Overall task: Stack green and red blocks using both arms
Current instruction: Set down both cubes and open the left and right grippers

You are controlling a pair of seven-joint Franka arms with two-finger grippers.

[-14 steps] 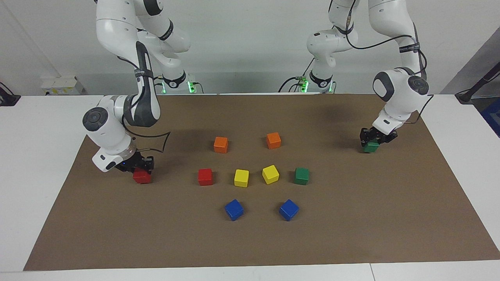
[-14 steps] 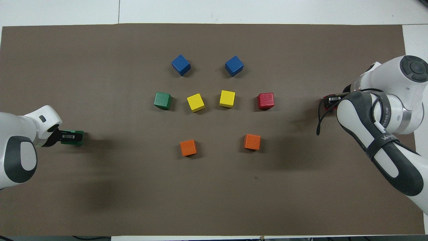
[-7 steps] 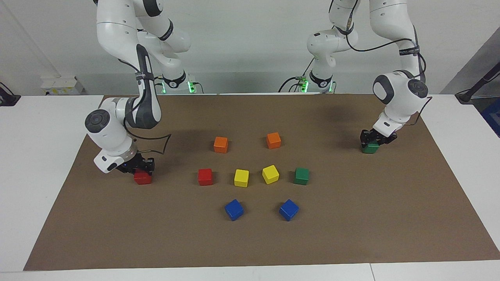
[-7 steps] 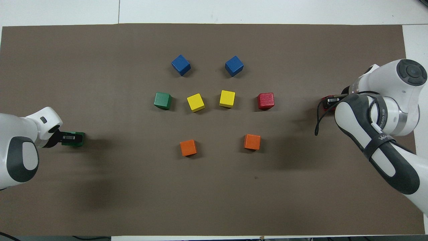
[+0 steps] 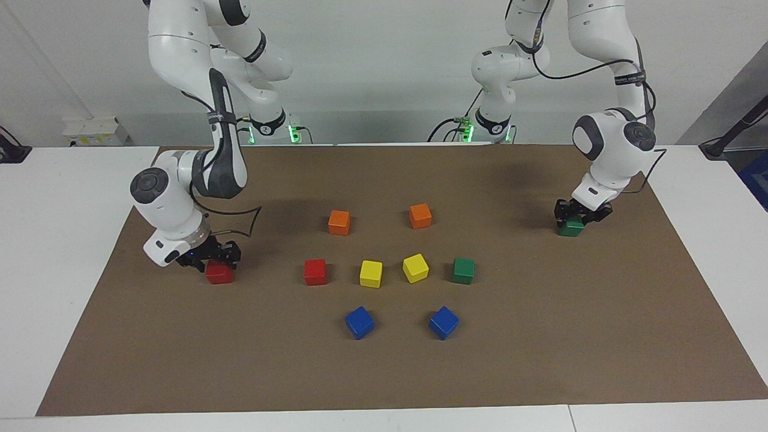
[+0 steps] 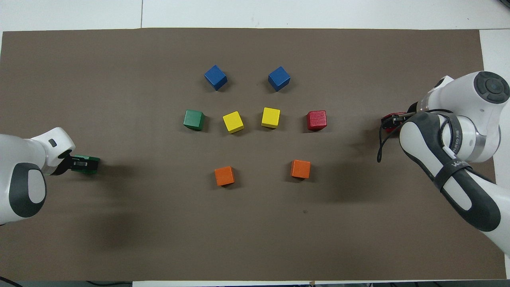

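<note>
Two Franka arms work at opposite ends of a brown mat (image 5: 540, 360) with no stack yet built. The right gripper (image 5: 217, 257) hangs just over an outer red block (image 5: 219, 273) at the right arm's end, its jaws spread and holding nothing, and the cube rests on the mat. At the left arm's end, the left gripper (image 5: 578, 215) sits low on an outer green block (image 5: 570, 228). Whether it grips the cube or has let go cannot be told. The second red block (image 5: 315, 272) and second green block (image 5: 463, 270) bracket two yellow blocks (image 5: 371, 273) in the middle row, well apart from their partners. Orange blocks (image 5: 339, 222) lie nearer the robots and blue blocks (image 5: 359, 322) farther off. The likely trouble is a finger brushing a cube as a gripper lifts away, which would nudge or turn it. A partner cube set down off-centre on such a base could slide off. A carry across the middle row could also clip a yellow block. Compared with a second earlier, the right gripper's jaws have parted from the red block and its wrist has stayed at about the same height. The left wrist has shifted a little, and every cube lies where it was.
</note>
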